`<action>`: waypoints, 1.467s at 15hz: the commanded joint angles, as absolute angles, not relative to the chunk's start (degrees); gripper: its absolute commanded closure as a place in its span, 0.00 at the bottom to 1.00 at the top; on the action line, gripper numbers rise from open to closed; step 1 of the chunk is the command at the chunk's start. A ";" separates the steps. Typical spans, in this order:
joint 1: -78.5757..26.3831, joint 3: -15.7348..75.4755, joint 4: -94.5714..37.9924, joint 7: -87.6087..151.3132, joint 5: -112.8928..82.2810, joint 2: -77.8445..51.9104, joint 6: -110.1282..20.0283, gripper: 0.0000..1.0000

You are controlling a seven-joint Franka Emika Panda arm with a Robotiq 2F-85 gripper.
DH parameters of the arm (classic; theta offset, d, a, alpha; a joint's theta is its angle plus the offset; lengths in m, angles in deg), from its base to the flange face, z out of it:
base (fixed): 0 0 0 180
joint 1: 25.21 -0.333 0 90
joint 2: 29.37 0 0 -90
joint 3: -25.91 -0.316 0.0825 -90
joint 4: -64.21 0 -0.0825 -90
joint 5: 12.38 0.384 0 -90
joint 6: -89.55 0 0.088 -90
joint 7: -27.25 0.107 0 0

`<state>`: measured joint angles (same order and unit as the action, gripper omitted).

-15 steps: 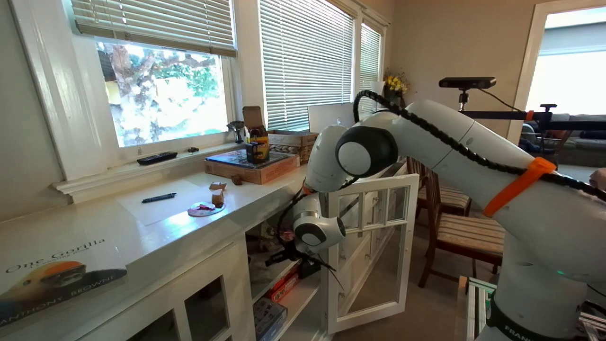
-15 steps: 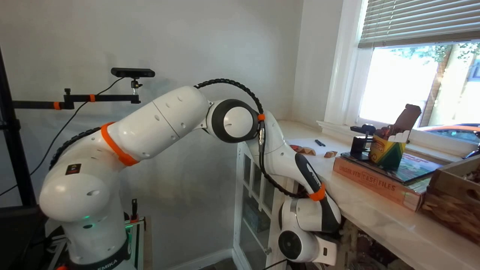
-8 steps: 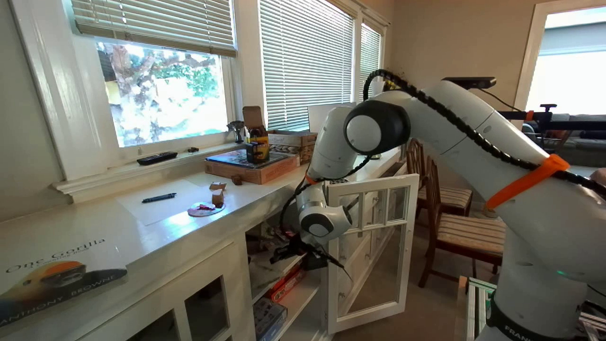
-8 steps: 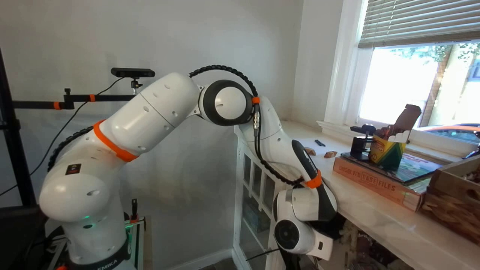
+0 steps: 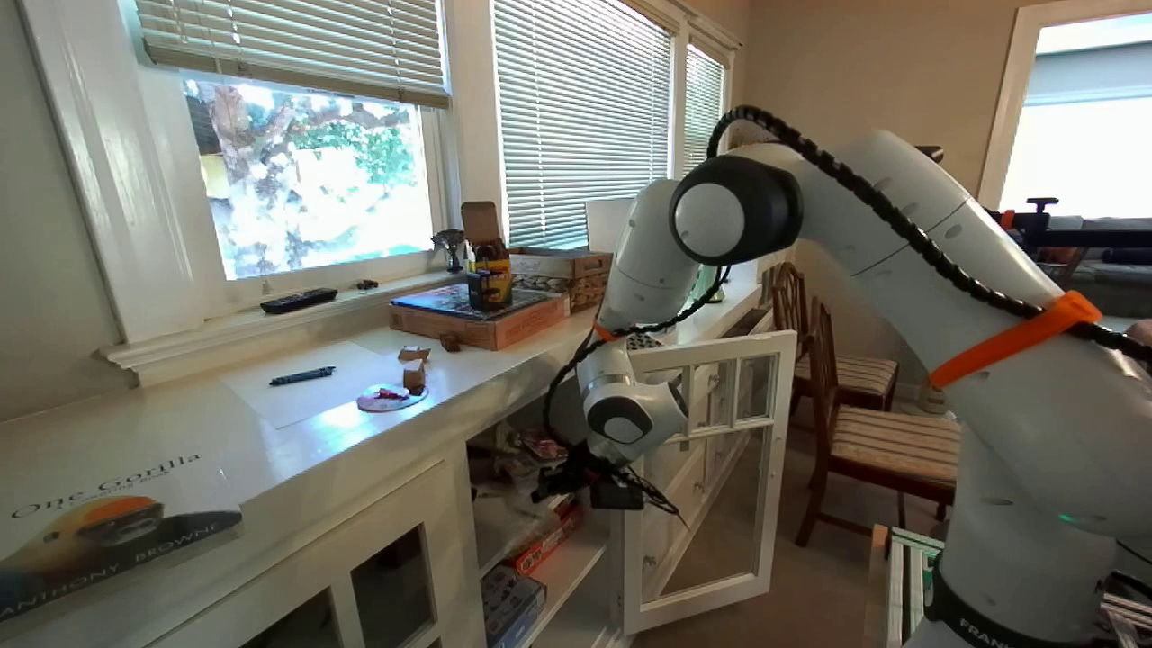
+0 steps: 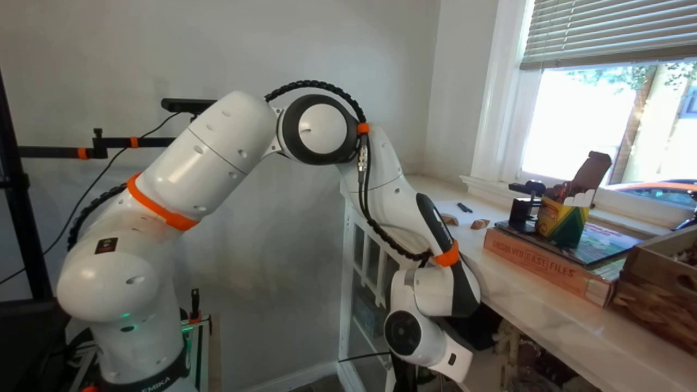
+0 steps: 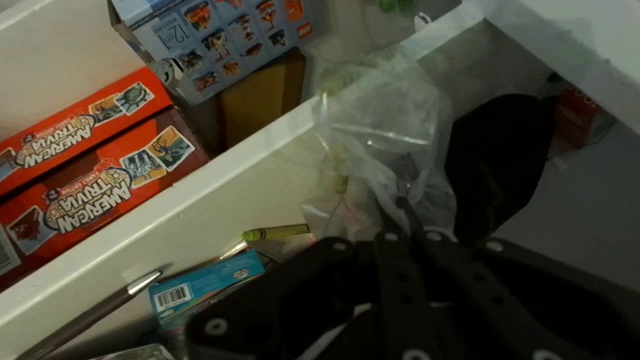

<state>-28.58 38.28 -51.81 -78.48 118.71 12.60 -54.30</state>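
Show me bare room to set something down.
Bare countertop lies between the One Gorilla book and the white paper, and in front of the Unsolved Case Files box. Crowded: the shelf by the fingers, with clear plastic bag, crayon and teal box.

A black marker (image 5: 301, 376) lies on white paper (image 5: 315, 398), a remote (image 5: 299, 301) on the windowsill (image 5: 225, 328)

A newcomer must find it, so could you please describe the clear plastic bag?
Start at the open white cabinet, then find its shelf edge in the wrist view. The clear plastic bag crosses over it, pinched in the gripper. Unlike the red American Trivia boxes, it is transparent and crumpled.
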 commanded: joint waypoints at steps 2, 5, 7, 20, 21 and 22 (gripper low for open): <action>-29.29 38.68 -57.10 -74.88 116.60 7.08 -56.13 1.00; -29.47 38.59 -59.69 -74.97 115.97 3.93 -56.60 1.00; -29.42 38.58 -61.76 -75.43 114.87 1.55 -56.45 1.00; -28.02 36.31 -73.24 -59.87 88.62 -10.76 -59.20 1.00; -27.86 36.21 -74.03 -59.37 86.87 -11.68 -59.10 1.00; -27.81 36.10 -74.68 -58.93 85.43 -12.53 -59.49 1.00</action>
